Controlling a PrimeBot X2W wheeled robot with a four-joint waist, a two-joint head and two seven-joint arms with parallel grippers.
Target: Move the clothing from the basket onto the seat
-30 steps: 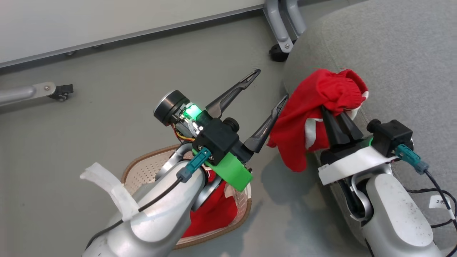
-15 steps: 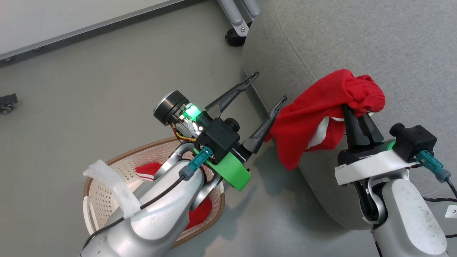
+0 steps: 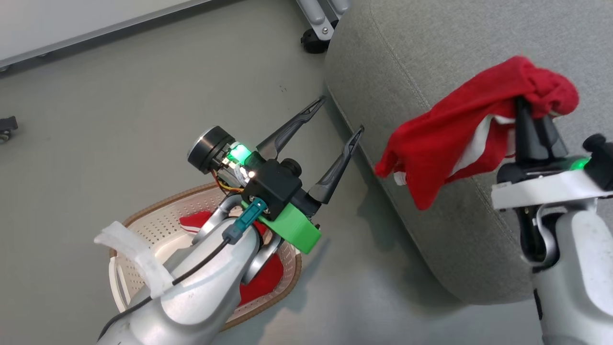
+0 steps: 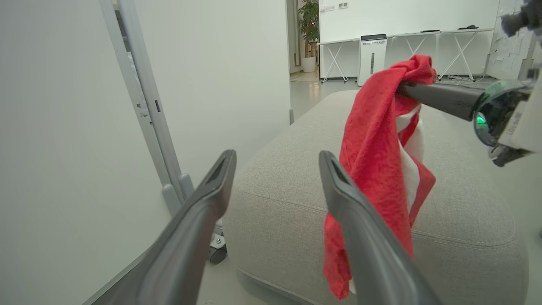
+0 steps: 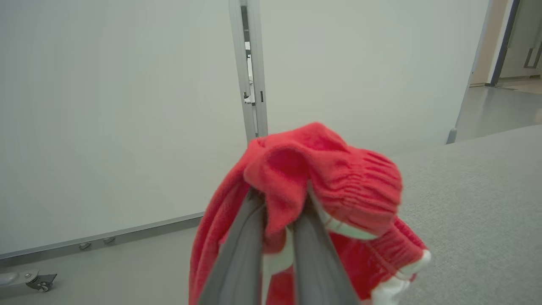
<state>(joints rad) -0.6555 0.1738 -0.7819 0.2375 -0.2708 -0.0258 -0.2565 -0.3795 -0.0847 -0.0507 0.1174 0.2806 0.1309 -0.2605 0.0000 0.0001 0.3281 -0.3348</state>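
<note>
One red garment (image 3: 450,143) hangs in the air from the right gripper (image 3: 530,112), whose two fingers are squeezed tight on a bunch of its cloth near the top; from the fingers the garment's long side runs down and toward the robot's left, so its low end dangles by the rounded edge of the grey seat (image 3: 431,48), not over the middle; I think the next move must carry it further in over the seat top before letting go, or it may slip to the floor (image 3: 143,120); the other red garment (image 3: 261,282) lies in the basket (image 3: 158,223); the left gripper (image 3: 341,114) hangs between the basket and the seat, fingers wide apart and holding nothing, so it is the nearer one for that garment.
</note>
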